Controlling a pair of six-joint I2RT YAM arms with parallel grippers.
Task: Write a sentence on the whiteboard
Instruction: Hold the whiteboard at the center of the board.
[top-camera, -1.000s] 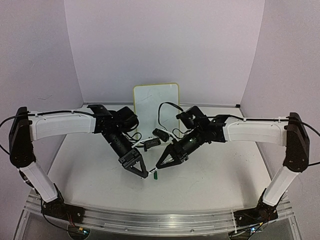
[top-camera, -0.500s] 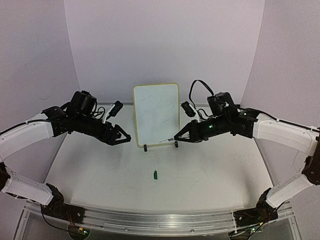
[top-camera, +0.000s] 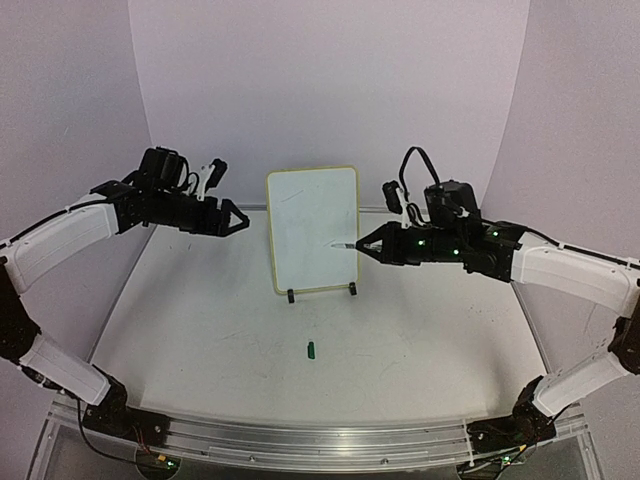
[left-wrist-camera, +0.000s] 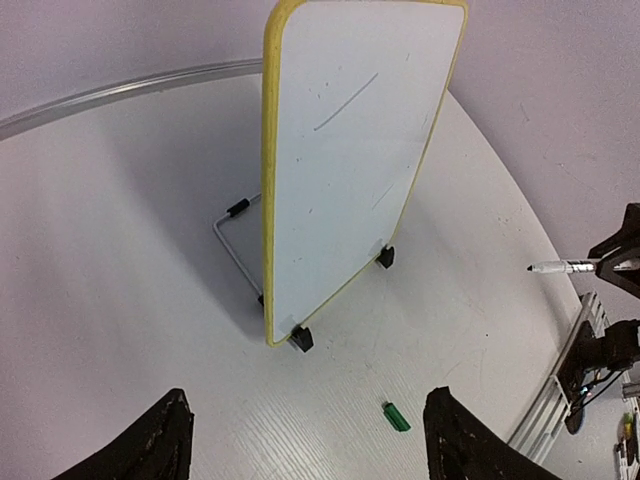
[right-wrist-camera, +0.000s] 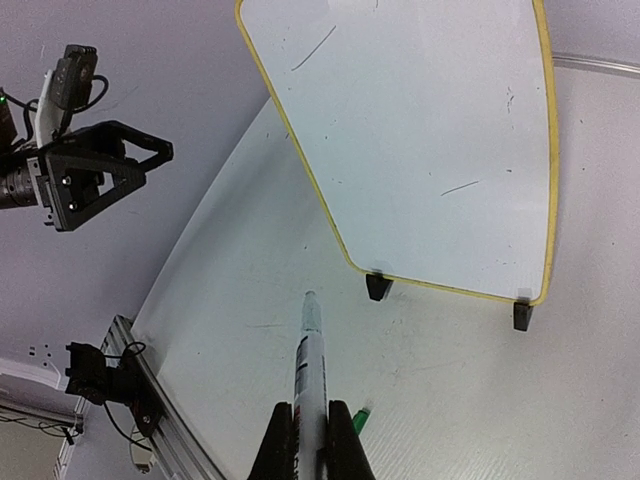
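Yellow-rimmed whiteboard (top-camera: 312, 230): it leans back on a wire stand (left-wrist-camera: 235, 235) in the middle of the desk (top-camera: 200, 330), between my arms.
Writing: no words yet, only faint lines (right-wrist-camera: 315, 47).
Feel: I think it is light, stiff and smooth. A hard push could tip it.
Where to hold: the yellow edge, not the white face.
Right pincer (top-camera: 372, 245): pinching the pen (right-wrist-camera: 309, 370). The tip points at the board, not touching.
Left pincer (top-camera: 235, 222): spread wide, holding nothing, left of the board.
Green cap (top-camera: 311, 349): on the desk in front.

One whiteboard (top-camera: 312, 228), one pen (right-wrist-camera: 310, 360), one cap (top-camera: 311, 349)
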